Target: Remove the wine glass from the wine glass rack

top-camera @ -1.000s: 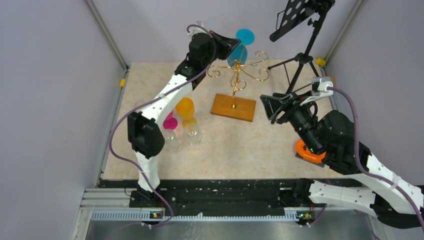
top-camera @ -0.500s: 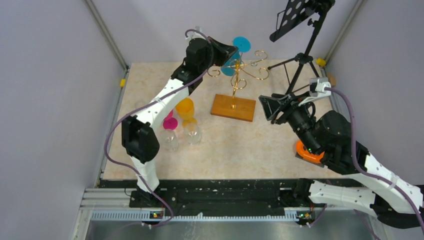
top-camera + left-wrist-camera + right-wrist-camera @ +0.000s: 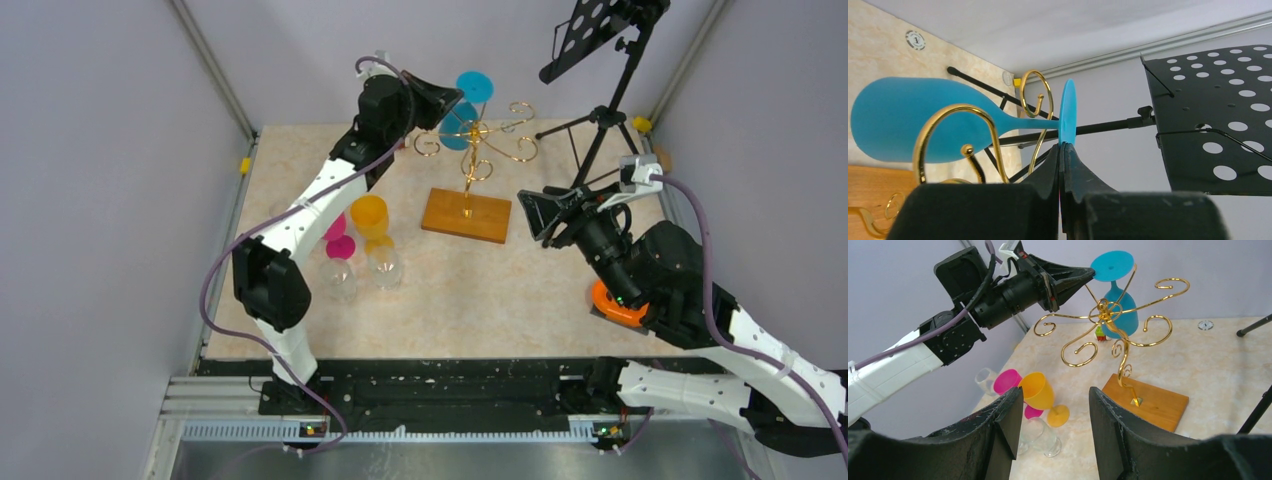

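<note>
The left arm reaches far up and forward, its wrist level, and the left gripper [image 3: 455, 97] is clamped tight on the rim of the flat round foot of the opaque blue wine glass [image 3: 458, 125]. The right arm is raised and bent at the table's right side. The right gripper [image 3: 530, 215] hangs with its fingers parted, holding nothing, well apart from the thin gold wire rack with curled arms on a wooden base [image 3: 470, 175]. The glass is upside down and tilted, foot above the scrolls, stem between them, bowl below. Whether it rests on the wire cannot be told.
</note>
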Controlling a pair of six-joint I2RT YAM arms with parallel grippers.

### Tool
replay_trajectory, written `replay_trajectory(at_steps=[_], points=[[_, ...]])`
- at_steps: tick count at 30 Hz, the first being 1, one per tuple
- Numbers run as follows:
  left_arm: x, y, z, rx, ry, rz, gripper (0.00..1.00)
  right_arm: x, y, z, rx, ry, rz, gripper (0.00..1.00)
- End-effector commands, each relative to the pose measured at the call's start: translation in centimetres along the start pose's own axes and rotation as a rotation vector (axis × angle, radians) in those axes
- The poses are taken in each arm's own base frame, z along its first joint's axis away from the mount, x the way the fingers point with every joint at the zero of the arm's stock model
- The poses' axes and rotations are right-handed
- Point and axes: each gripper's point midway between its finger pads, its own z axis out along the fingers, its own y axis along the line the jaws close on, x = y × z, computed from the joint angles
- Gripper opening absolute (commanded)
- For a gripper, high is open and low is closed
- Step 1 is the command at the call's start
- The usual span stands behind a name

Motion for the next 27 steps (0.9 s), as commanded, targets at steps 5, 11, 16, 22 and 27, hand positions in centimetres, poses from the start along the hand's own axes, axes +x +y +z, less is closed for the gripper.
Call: replay_trajectory(at_steps=[5,11,16,22,27], points=[[-3.3,-4.9,-3.4,0.112,-0.093,0.022,0.0,-0.4,0.5,0.4,-0.012,-0.017,0.016,0.52],[-5.0,-4.8,-3.5,0.115,-0.109,0.043,0.0,-0.4,0.6,0.3,-0.017,-0.014,0.018,0.52],[-6.6,-4.3,-3.5,0.121,-0.122,0.053,0.0,-0.5,0.8,0.3,-0.025,-0.014,0.016,0.58],[-8.5,-4.9,-4.0,0.183,-0.092,0.078,0.0,-0.3,1.2,0.6,-0.043,-0.005,0.003,0.67],[-10.0,-5.1,-5.7,0.198,-0.089,0.108,0.0,0.0,1.7,0.9,-0.061,0.002,-0.002,0.72]])
